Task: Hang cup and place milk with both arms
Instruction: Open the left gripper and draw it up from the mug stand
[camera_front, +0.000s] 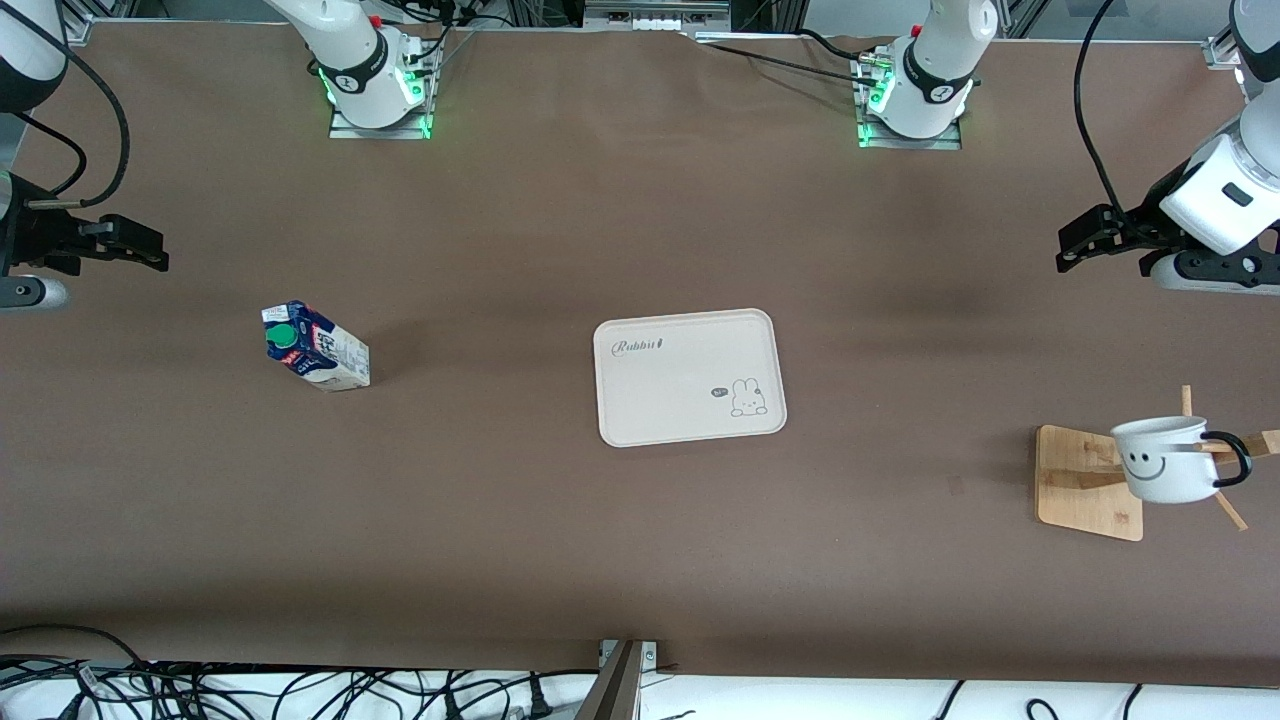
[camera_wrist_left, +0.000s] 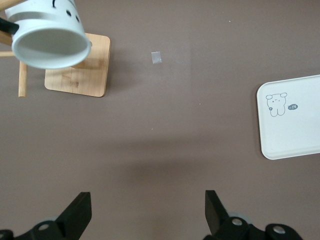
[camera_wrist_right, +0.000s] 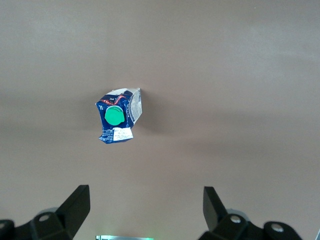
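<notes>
Brown matting covers the whole counter, and the cream tray with a rabbit drawing, lying flat near the middle, serves as the landmark.

Left tool hangs in the air over bare counter toward the left arm's end, well apart from the tray. Its two black fingers stand spread wide, released, with nothing between them and nothing touching them. The left wrist view shows only brown matting in the gap.

Right tool hangs over bare counter toward the right arm's end, also well apart from the tray. Its fingers are likewise spread wide and released, holding nothing.

Cup, a white mug with a black handle and a smiley face, hangs on a peg of the wooden mug rack, tilted on its side with its mouth turned away from the rack's base. The rack stands toward the left arm's end from the tray and a little nearer to the front camera. The cup is clear of the left tool, not touched by it.

Milk, a blue and white carton with a green cap, stands upright on the counter toward the right arm's end from the tray. It is near the right tool but apart from it, untouched.

A small grey patch lies on the matting between the rack and the tray.
</notes>
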